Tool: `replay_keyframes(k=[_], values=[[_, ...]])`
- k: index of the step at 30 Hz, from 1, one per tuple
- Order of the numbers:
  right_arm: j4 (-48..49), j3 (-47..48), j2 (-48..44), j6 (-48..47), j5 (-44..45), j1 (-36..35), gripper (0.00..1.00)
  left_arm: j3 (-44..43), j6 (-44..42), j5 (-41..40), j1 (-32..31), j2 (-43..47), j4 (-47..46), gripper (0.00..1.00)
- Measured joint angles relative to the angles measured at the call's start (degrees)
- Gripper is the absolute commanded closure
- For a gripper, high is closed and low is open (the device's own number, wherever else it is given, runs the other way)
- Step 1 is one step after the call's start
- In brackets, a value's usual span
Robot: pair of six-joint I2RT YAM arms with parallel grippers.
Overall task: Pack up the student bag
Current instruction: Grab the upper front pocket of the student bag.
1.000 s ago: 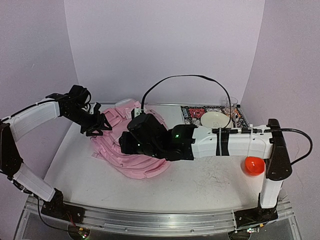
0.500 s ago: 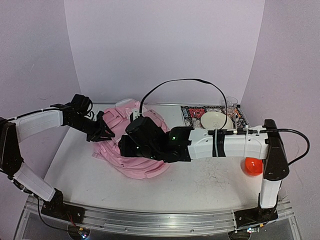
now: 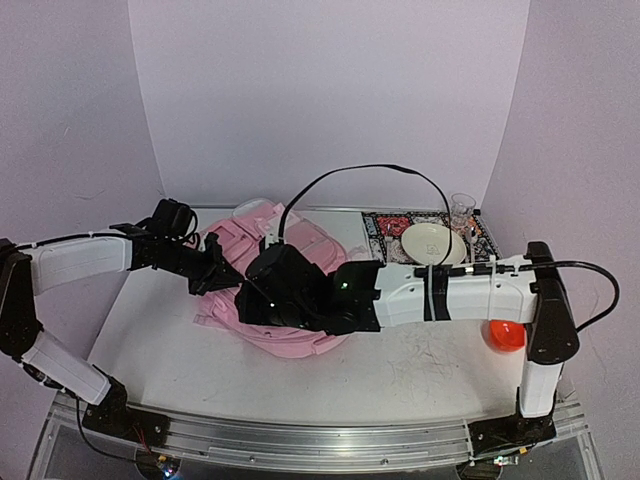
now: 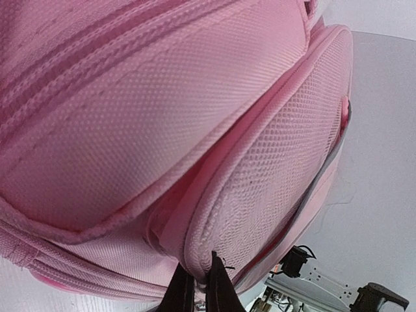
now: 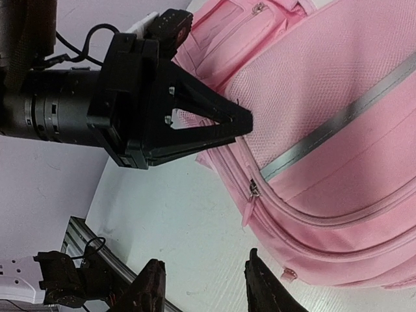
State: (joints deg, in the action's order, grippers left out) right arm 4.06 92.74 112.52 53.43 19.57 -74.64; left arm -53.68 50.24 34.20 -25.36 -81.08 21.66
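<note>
- The right gripper (image 5: pixel 203 286) hovers over the near-left edge of the bag with its fingers spread apart and nothing between them; below it a zip pull (image 5: pixel 253 190) dangles on the curved zipper track.
- The student bag (image 3: pixel 300 335), a pink backpack, lies flat on the table (image 3: pixel 420 365) left of centre, mostly under the right arm in the top view.
- It looks soft and light: woven nylon with mesh panels and padded seams that would sag and fold when lifted, not slippery and not fragile. The firmest holds are, I judge, the piped seam edges, the zip pulls and the straps; a pinch on a flat panel would only bunch the cloth.
- The left gripper (image 5: pixel 242 121) is drawn to a narrow point against the bag's left edge. Its wrist view shows the tips nearly together at a seam of the mesh pocket (image 4: pixel 273 182), but I cannot tell whether cloth is caught between them.
- The zips in view look shut, and what is inside the bag cannot be seen.
- An orange bowl (image 3: pixel 506 334) sits near the right arm's base.
- Far right, a patterned mat (image 3: pixel 385 228) carries a cream plate (image 3: pixel 432 243), which looks empty, and a clear glass (image 3: pixel 461 210).
</note>
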Motion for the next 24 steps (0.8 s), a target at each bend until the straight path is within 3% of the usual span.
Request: replay_keyframes(k=[9,24], values=[[-3.56,0.47,3.18,4.41,2.21,-0.39,0.57,0.21,5.77,-1.90,-2.83,0.16,-2.71,1.00],[-5.73,7.25,10.30,5.76,7.19,-0.31,0.63,0.69,7.38,-2.02,-3.04,0.37,-3.77,1.00]])
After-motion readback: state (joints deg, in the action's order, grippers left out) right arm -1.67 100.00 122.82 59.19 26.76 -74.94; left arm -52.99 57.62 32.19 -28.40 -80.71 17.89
